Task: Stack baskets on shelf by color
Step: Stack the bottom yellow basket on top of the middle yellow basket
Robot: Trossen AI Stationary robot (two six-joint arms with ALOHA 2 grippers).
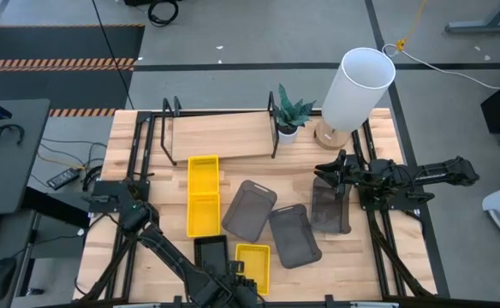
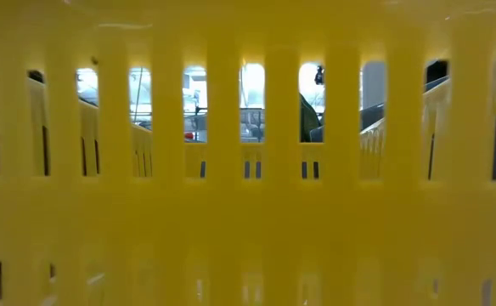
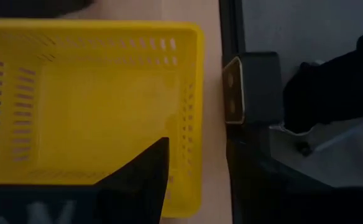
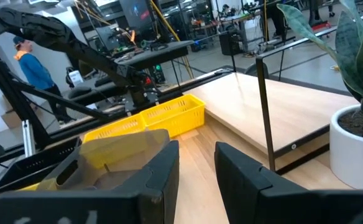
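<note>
Shelf (image 1: pixel 220 135): bare plank at the table's back, no basket on it.
Yellow baskets: two end to end (image 1: pixel 203 195) just in front of the shelf; a third (image 1: pixel 252 265) at the near edge, nothing inside.
Black basket (image 1: pixel 211 252): beside the third yellow one.
Grey baskets: two mid-table (image 1: pixel 249 209), (image 1: pixel 294 234), a third (image 1: pixel 330 205) at the right gripper.
Left gripper (image 1: pixel 237 282): over the near yellow basket, one finger (image 3: pixel 145 180) across its rim; whether it grips, cannot tell.
Right gripper (image 4: pixel 197 165): fingers a narrow gap apart, nothing between.

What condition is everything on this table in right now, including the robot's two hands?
Shelf: bare, no baskets on it.
Yellow baskets: upright on the table, unstacked.
Grey baskets: scattered on the table, unstacked.
Right hand: open, over one grey basket's end.
Left hand: over the nearest yellow basket.
Plant: upright.
</note>
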